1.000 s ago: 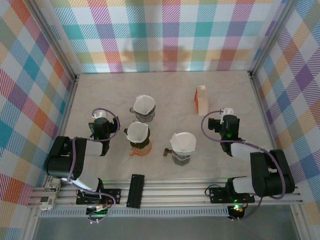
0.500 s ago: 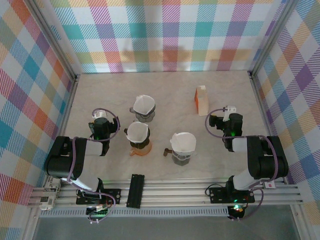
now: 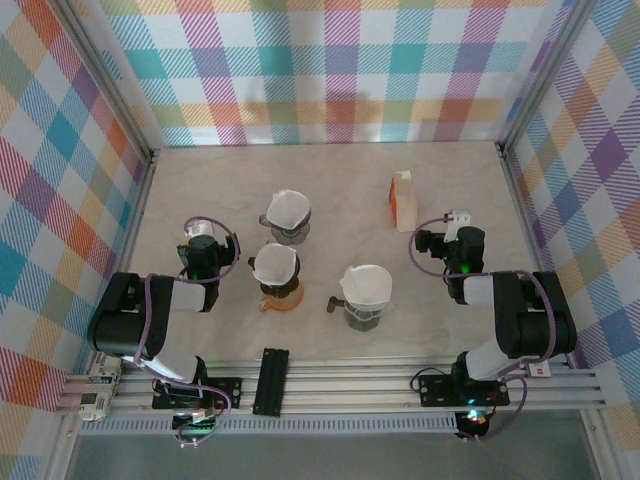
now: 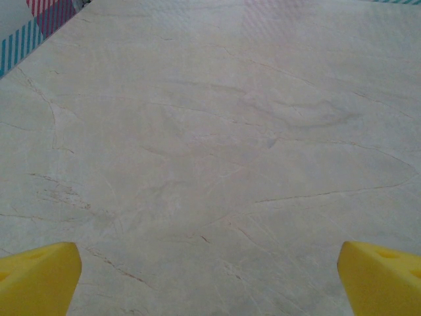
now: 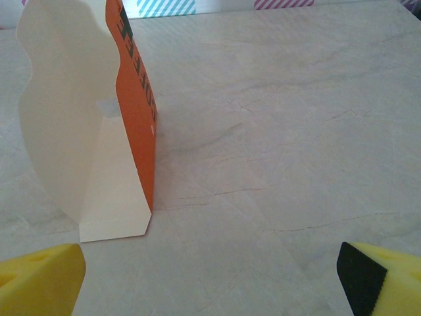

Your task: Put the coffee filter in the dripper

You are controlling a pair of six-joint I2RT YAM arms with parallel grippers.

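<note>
Three drippers stand mid-table, each with a white paper coffee filter in it: a clear dripper (image 3: 289,233) with a filter (image 3: 288,208), an orange dripper (image 3: 281,298) with a filter (image 3: 274,264), and a dark dripper (image 3: 362,316) with a filter (image 3: 367,284). My left gripper (image 3: 203,240) (image 4: 210,283) rests low at the left of the drippers, open and empty over bare tabletop. At the right, my right gripper (image 3: 459,240) (image 5: 210,283) is open and empty, facing the orange-and-white filter box (image 3: 402,198) (image 5: 85,131), which stands just ahead to its left.
Checked walls close the table on three sides. An aluminium rail (image 3: 330,385) with the arm bases runs along the near edge. Bare marble tabletop (image 3: 340,170) lies behind the drippers and box.
My right arm has moved slightly, and its gripper has turned a little but stayed in about the same place. The left arm and the drippers have not moved.
</note>
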